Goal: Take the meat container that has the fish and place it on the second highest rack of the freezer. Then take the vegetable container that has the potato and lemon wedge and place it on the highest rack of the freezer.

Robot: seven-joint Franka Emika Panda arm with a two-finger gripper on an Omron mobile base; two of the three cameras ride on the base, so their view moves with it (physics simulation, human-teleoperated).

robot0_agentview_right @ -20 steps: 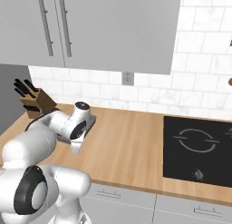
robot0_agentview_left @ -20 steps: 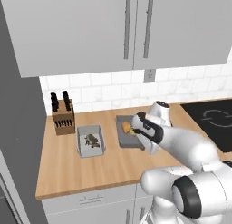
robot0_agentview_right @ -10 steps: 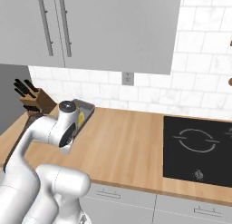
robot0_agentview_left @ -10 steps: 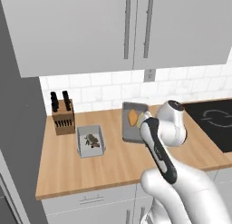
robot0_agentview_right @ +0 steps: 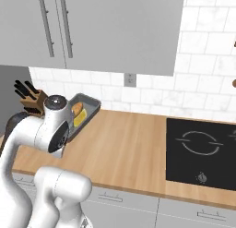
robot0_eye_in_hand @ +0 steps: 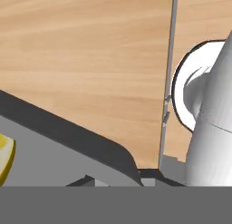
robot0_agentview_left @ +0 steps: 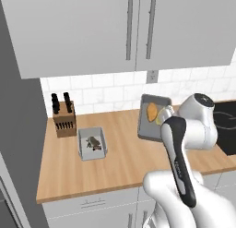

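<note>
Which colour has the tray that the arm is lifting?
Grey. The tray shows best in the left base view, tilted up off the counter.

Wooden counter point(robot0_agentview_left: 124, 153) carries a knife block point(robot0_agentview_left: 63, 122) near the wall, a grey container point(robot0_agentview_left: 92, 143) holding something dark, possibly fish, and a black cooktop point(robot0_agentview_right: 203, 151).

Grey vegetable container point(robot0_agentview_left: 153, 116) with orange potato point(robot0_agentview_left: 151, 112) and yellow lemon wedge point(robot0_agentview_right: 80, 117); pale grey meat container point(robot0_agentview_left: 92, 144) with dark fish point(robot0_agentview_left: 94, 142); light wood-grained counter point(robot0_agentview_left: 120, 153); white tiled wall point(robot0_agentview_right: 203, 79); black cooktop point(robot0_agentview_right: 201, 148); brown knife block point(robot0_agentview_left: 64, 123)
</note>
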